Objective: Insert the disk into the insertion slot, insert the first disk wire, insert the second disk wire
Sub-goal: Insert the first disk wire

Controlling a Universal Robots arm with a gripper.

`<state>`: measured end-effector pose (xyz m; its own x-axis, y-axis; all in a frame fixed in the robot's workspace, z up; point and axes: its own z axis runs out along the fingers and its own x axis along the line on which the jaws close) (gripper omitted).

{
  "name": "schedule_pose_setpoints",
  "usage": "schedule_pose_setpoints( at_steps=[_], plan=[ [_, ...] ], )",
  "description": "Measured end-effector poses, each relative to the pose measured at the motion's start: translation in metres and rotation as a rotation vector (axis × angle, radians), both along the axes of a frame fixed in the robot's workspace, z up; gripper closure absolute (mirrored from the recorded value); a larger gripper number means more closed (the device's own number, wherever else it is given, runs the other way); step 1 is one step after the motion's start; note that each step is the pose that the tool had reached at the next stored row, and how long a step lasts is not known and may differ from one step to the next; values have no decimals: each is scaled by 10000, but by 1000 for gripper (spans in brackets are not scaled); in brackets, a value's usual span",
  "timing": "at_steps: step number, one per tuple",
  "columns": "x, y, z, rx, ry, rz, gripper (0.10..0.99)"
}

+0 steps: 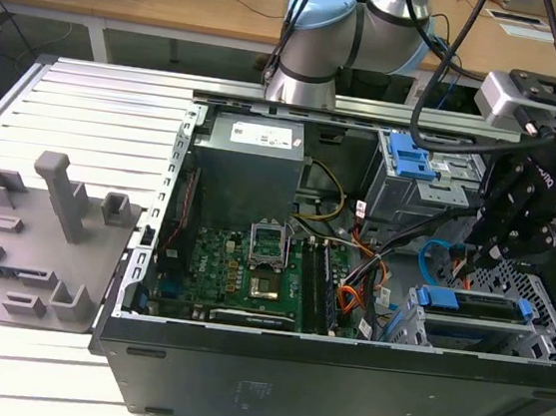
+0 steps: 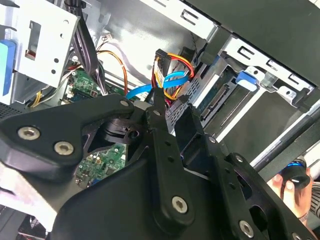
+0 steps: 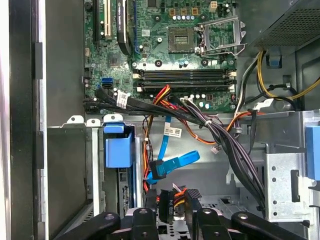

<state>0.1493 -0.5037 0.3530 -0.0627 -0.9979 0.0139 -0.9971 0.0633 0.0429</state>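
Disk (image 1: 473, 304): flat grey slab in bright blue plastic carrier, seated in slot (image 1: 541, 298) of perforated silver sheet-metal cage. Thin light-blue cable (image 3: 172, 162), smooth flat ribbon, curls just beside cage, ends in dark plug. Gripper (image 3: 169, 212) at cage edge. Black plug (image 3: 166, 202) with orange-red wires between jaws; clamped or not, cannot tell.

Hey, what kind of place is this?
Probably a robotics lab or test workshop: a robot arm reaches over an opened desktop computer case on an aluminium slatted bench, with wooden desks behind.
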Motion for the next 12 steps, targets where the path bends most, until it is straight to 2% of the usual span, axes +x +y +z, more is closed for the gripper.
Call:
schedule_pose_setpoints(
  at_steps=[3,4,5,12],
  plan=[
    [0,0,0,0,0,0,737],
    [0,0,-1,0,0,0,867],
    [0,0,-1,0,0,0,918],
    [0,0,-3,1,0,0,922]
  ],
)
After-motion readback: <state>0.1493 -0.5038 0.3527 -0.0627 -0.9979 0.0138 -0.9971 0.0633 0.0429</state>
